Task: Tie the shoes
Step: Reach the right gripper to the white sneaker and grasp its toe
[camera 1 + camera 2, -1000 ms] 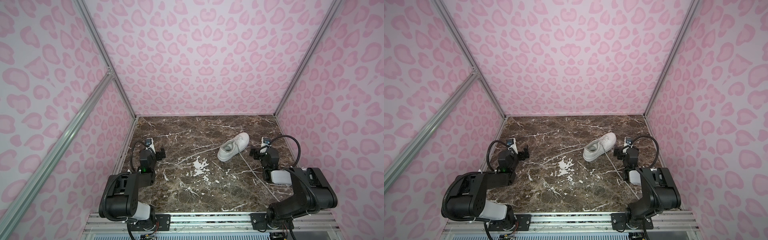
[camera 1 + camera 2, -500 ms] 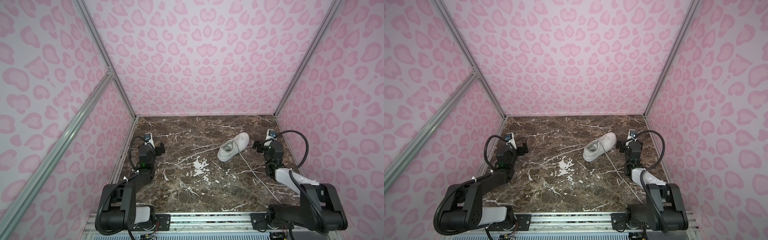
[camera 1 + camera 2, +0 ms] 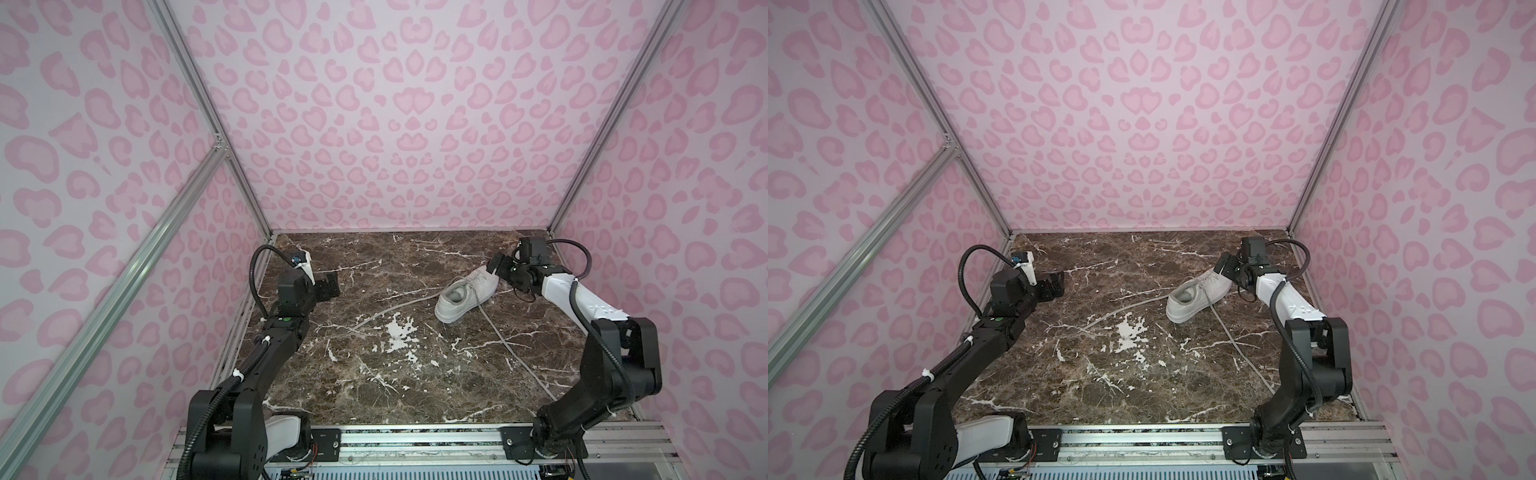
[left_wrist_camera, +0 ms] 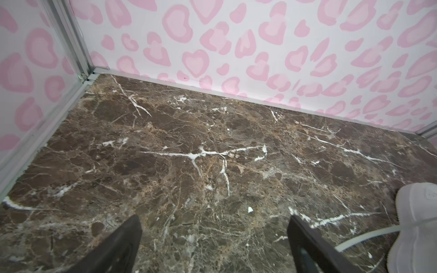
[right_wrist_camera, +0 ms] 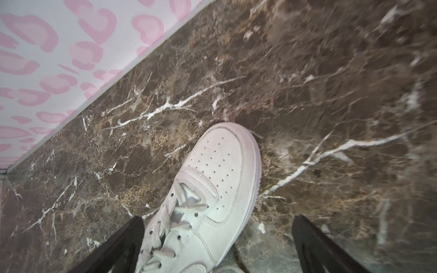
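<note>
A white low-top shoe [image 3: 465, 295] [image 3: 1200, 297] lies on the brown marble tabletop [image 3: 374, 374] right of the middle, toe toward the back right. One loose lace [image 3: 395, 309] trails left of it. A second lace [image 3: 511, 353] runs toward the front right. My right gripper [image 3: 496, 264] [image 3: 1225, 264] hangs open just over the toe. In the right wrist view the shoe [image 5: 212, 189] lies partly between the spread fingers of that gripper [image 5: 218, 218]. My left gripper [image 3: 332, 284] [image 4: 214, 217] stands open and empty at the left, far from the shoe [image 4: 416, 224].
Pink patterned walls [image 3: 395, 124] close in the back and both sides, with aluminium posts [image 3: 249, 195] in the corners. A metal rail [image 3: 415, 440] runs along the front edge and carries both arm bases.
Both arms have stretched away from their bases toward the back. The right gripper has come up to the shoe's toe. The shoe and laces have not moved.
</note>
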